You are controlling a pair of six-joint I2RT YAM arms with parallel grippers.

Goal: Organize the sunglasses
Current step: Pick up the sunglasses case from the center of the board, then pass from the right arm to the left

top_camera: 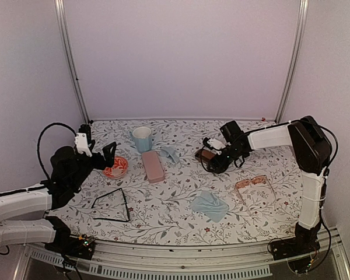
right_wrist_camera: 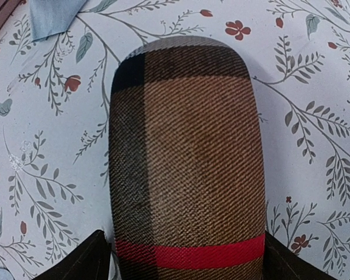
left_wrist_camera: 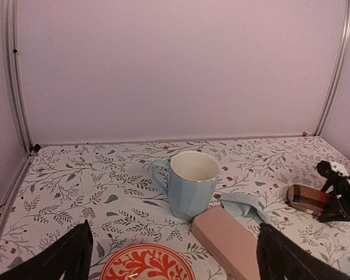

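Observation:
The black wire-frame sunglasses (top_camera: 112, 205) lie on the table at the near left. The pale pinkish-tan sunglasses (top_camera: 255, 189) lie at the near right. My left gripper (top_camera: 109, 156) hovers open and empty over the red-patterned bowl (top_camera: 115, 167); in the left wrist view its dark fingertips (left_wrist_camera: 70, 256) stand wide apart. My right gripper (top_camera: 212, 157) is down at the brown red-banded case (top_camera: 204, 154). In the right wrist view the case (right_wrist_camera: 186, 157) lies on the cloth-covered table and fills the gap between the fingers (right_wrist_camera: 87, 262), which press against both of its sides. Neither pair of sunglasses shows in the wrist views.
A pink oblong case (top_camera: 153, 166) lies mid-table, next to a blue mug (top_camera: 142, 139) and a crumpled blue cloth (top_camera: 169, 153). A second blue cloth (top_camera: 210, 205) lies near the front centre. The mug (left_wrist_camera: 191, 184) and pink case (left_wrist_camera: 227, 239) stand just ahead of my left gripper.

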